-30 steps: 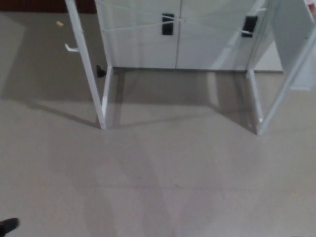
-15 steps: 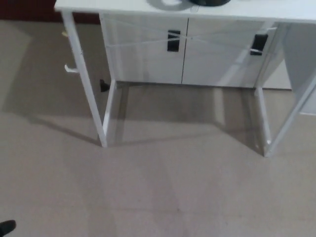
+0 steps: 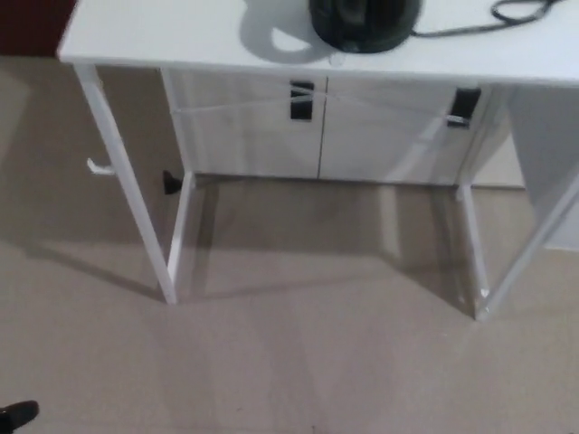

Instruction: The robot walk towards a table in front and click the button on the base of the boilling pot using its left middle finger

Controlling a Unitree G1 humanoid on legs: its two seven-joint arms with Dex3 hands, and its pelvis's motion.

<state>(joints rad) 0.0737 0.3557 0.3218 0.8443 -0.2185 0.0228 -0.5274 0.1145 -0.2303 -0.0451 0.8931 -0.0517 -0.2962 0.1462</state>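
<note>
White counter (image 3: pixel 181 36) across the top, above beige floor (image 3: pixel 298 362); black boiling pot base (image 3: pixel 365 23) at its upper edge, centre, cord (image 3: pixel 488 20) trailing right; only the tip of one robot hand visible, lower left, state unknown

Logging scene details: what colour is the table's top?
White. The table top shows best in the head view, with the black pot base on it.

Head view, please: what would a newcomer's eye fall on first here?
The white table fills the top of the picture, with a round black pot base at its front edge and a dark cord trailing right. Below, the bare beige floor shows between the table's thin white legs.
</note>
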